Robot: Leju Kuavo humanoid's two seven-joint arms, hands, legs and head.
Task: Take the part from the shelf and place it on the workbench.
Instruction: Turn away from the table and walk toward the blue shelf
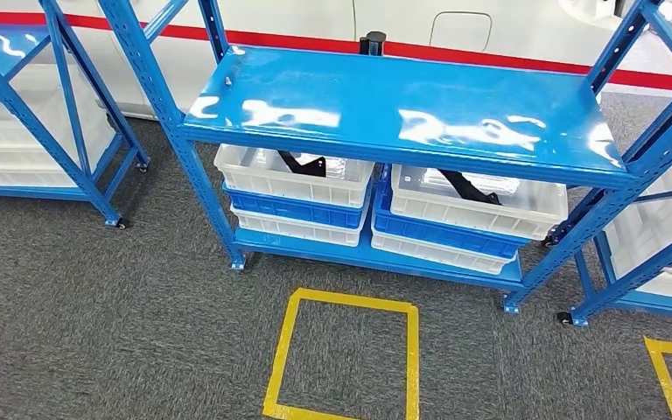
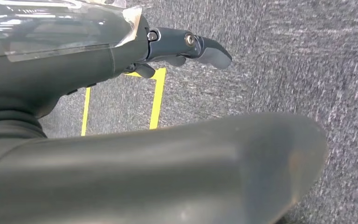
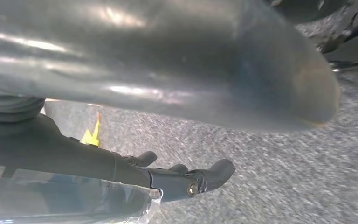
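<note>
Seemingly between steps, both the left hand [image 2: 186, 49] and right hand [image 3: 182, 179] hang loosely apart, empty, while black parts [image 1: 304, 164] lie in the shelf's [image 1: 402, 109] white bins [image 1: 293, 179].

Bright overhead light – white glare on shelf top [image 1: 420, 114]; wrist views blurred, close parts unfocused.

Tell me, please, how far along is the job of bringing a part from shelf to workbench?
In the white plastic bins on the blue metal shelf lie black parts. The left hand and the right hand hang empty, fingers apart, above grey carpet. This fits either before a pick or after a delivery.
</note>
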